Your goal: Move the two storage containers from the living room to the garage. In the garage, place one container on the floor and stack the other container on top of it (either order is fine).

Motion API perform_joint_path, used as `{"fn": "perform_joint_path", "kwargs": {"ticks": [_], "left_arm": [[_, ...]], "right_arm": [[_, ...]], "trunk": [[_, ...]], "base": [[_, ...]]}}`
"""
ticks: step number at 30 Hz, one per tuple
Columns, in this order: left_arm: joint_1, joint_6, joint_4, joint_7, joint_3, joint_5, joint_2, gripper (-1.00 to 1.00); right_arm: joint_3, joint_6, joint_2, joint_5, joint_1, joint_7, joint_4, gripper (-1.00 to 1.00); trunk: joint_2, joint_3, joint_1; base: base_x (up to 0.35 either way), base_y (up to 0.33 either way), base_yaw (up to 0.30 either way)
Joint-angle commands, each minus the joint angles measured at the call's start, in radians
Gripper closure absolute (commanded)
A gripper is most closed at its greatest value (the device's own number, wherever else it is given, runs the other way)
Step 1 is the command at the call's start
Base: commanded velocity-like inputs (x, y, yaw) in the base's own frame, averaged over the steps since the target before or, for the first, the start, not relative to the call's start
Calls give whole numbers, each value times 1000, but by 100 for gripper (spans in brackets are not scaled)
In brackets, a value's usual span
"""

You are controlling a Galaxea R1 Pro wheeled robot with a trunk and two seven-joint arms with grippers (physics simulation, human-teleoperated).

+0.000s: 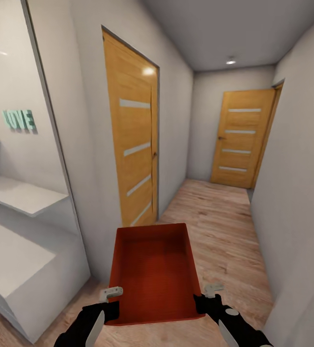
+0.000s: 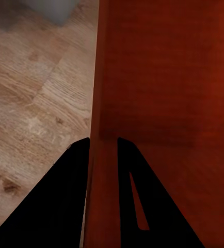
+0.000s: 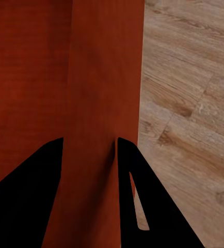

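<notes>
An orange-red storage container, shallow and lidless, hangs in front of me over the wood plank flooring of a hallway. My left gripper is shut on its left wall near the close corner; in the left wrist view the gripper has one black finger outside the wall and the other inside the container. My right gripper is shut on the right wall; in the right wrist view the gripper straddles the wall of the container. The container looks empty.
A narrow hallway runs ahead. One wooden door stands in the left wall, another wooden door at the far end. White shelves with "LOVE" letters sit at the left. The right wall is close.
</notes>
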Motion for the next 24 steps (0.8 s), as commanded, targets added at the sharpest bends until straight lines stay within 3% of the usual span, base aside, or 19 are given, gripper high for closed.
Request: {"fn": "perform_joint_path", "kwargs": {"ticks": [1, 14, 24], "left_arm": [[-1, -23, -3, 29, 1, -73, -1, 100], [-1, -23, -3, 29, 1, -73, -1, 100], [-1, -23, -3, 29, 1, -73, -1, 100]], "right_arm": [[20, -2, -1, -13, -1, 3, 3, 100], [20, -2, -1, -13, -1, 3, 3, 100], [20, -2, -1, -13, -1, 3, 3, 100]], "trunk": [[-2, -2, 1], [-2, -2, 1], [-2, -2, 1]], "base": [[325, 0, -21], [324, 0, -213], [324, 0, -25]]}}
